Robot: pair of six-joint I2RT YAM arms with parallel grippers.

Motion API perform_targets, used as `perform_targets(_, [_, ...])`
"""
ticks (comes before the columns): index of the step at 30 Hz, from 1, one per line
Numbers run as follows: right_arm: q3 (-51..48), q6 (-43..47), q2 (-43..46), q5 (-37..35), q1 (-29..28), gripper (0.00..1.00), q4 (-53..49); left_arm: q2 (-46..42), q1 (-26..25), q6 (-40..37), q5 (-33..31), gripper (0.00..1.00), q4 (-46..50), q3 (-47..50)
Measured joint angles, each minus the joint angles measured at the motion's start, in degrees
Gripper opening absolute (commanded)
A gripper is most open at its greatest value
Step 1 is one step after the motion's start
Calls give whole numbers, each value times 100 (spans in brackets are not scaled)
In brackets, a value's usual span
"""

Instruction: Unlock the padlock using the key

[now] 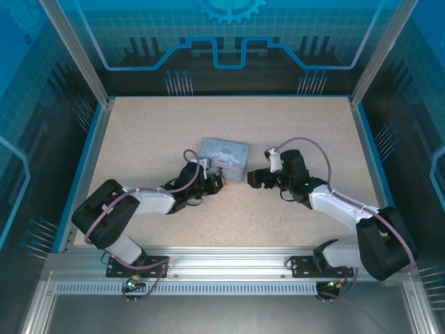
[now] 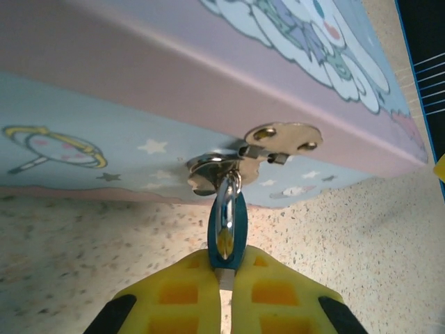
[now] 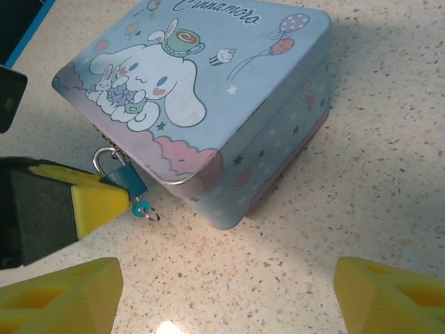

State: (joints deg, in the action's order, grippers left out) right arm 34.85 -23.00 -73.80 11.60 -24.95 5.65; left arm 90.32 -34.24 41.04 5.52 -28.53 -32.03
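The padlock (image 2: 227, 233) is a tiny teal body with a silver shackle hooked through the hasp (image 2: 278, 142) of the pale blue cartoon tin (image 1: 224, 158). My left gripper (image 2: 226, 270) is shut on the padlock's lower end, its yellow pads pressed to both sides. In the right wrist view the padlock (image 3: 125, 179) hangs at the middle of the tin's (image 3: 208, 90) lower-left side. The key (image 3: 142, 208), with a small teal head and a wire ring, sticks out of the padlock's bottom end. My right gripper (image 3: 226, 299) is open above bare table, right of the tin (image 1: 256, 179).
The speckled beige table (image 1: 292, 125) is framed by blue walls and aluminium posts (image 1: 76, 52). The left arm's yellow finger (image 3: 97, 202) reaches in from the left of the right wrist view. Both arms meet near the tin at mid-table.
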Motion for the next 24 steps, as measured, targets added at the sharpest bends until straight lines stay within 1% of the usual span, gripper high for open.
perform_targets(2, [0, -118, -111, 57, 0, 85, 66, -68, 170, -59, 245, 0, 101, 44])
perform_targets(6, [26, -396, -518, 85, -35, 96, 234, -81, 428, -166, 713, 0, 273, 107])
perform_targets(8, [92, -518, -732, 63, -96, 100, 256, -87, 514, -236, 852, 0, 358, 146])
perform_targets(13, [396, -828, -1163, 24, -238, 100, 378, -227, 721, -446, 1062, 0, 656, 234])
perform_targets(19, [1084, -1075, -1762, -184, -472, 100, 374, -317, 839, -717, 1213, 0, 785, 323])
perform_targets(24, [1694, -1161, -2260, -396, -634, 100, 46, -317, 898, -979, 1305, 0, 927, 328])
